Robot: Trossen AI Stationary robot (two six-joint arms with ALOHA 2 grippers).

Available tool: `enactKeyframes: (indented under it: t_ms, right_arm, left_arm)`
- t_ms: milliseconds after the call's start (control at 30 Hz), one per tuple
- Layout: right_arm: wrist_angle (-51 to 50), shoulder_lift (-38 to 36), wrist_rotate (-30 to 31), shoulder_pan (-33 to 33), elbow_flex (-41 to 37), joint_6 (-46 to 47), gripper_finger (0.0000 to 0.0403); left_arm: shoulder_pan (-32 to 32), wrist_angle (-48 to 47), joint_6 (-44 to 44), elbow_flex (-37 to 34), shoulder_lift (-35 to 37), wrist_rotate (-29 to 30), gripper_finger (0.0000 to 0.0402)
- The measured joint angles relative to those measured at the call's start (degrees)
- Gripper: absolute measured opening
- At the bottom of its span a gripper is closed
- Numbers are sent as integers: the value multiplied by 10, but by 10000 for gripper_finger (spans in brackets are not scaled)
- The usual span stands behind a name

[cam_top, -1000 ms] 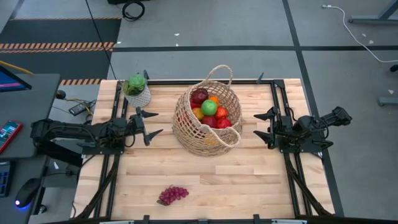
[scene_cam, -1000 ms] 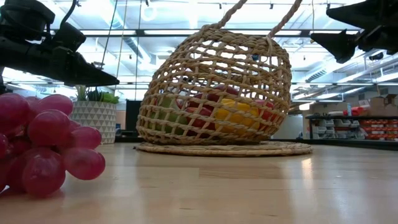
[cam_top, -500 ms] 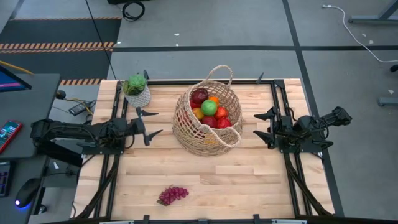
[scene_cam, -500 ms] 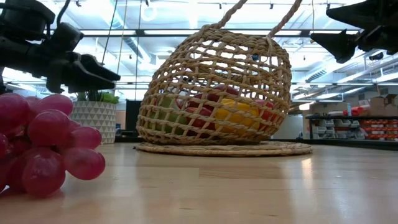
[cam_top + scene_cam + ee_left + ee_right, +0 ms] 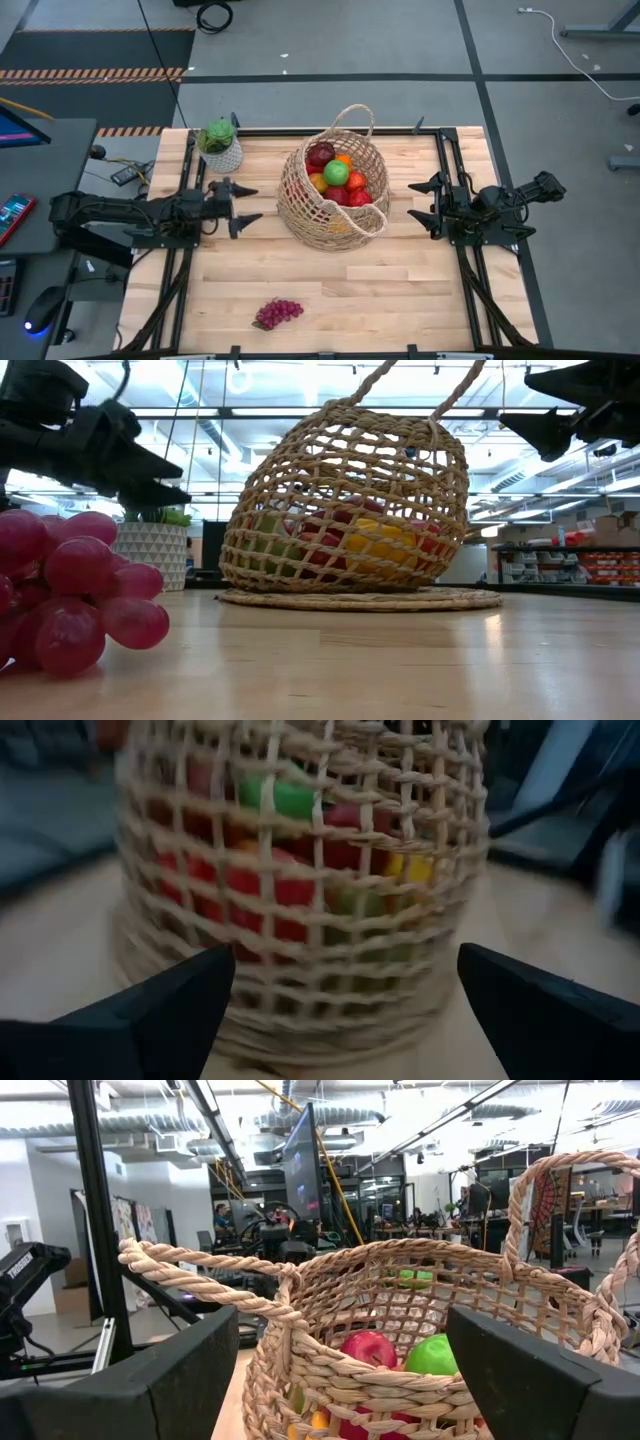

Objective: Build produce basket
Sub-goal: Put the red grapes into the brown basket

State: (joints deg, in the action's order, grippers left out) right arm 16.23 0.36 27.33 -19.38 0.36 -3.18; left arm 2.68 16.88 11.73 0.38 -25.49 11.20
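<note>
Worktop (image 5: 400, 300): light wood slats, dark rails down the left and right sides.

Basket (image 5: 333, 192) sits mid-worktop, toward the far edge, between the two arms. Tan open weave, one loop handle (image 5: 352, 115) on the far side, one on the near side. It leans in the low view (image 5: 345, 500).

Left arm reaches across the left rail. Left gripper (image 5: 243, 203) points right at the basket, just beside its left wall, not touching. Fingers apart, nothing between them. Left wrist view shows the basket wall (image 5: 300, 890) close ahead between the fingers (image 5: 150, 1010).

Right arm reaches across the right rail. Right gripper (image 5: 423, 200) points left at the basket, a bit off its right wall. Fingers apart, empty.

Plant pot (image 5: 221, 147): white, green plant, far-left corner, just beyond the left gripper.

Produce in the basket: dark red apple (image 5: 320, 154), green apple (image 5: 336, 172), orange (image 5: 344, 160) behind it, red pieces (image 5: 356, 190) on the right side, something yellow (image 5: 318, 182) on the left. Yellow also shows through the weave in the low view (image 5: 385, 540).

Grape bunch (image 5: 277, 313): purple, alone on the worktop near the front edge, well apart from the basket.
</note>
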Motion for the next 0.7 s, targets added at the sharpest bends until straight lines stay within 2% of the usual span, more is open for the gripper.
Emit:
enactKeyframes:
  t_ms: [133,300,467,600,700]
  right_arm:
    - [0,0,0,0,0,0,360]
    - [0,0,0,0,0,0,360]
    - [0,0,0,0,0,0,360]
    - [0,0,0,0,0,0,360]
    - [0,0,0,0,0,0,360]
  left_arm:
    - [-5,-1,180,0,0,-49,390]
    - [-17,-10,285,0,0,-61,390]
    - [-46,-68,282,48,-1,-104,390]
    - [-91,-186,263,106,-25,-82,390]
    - [-134,-230,263,137,-60,-64,390]
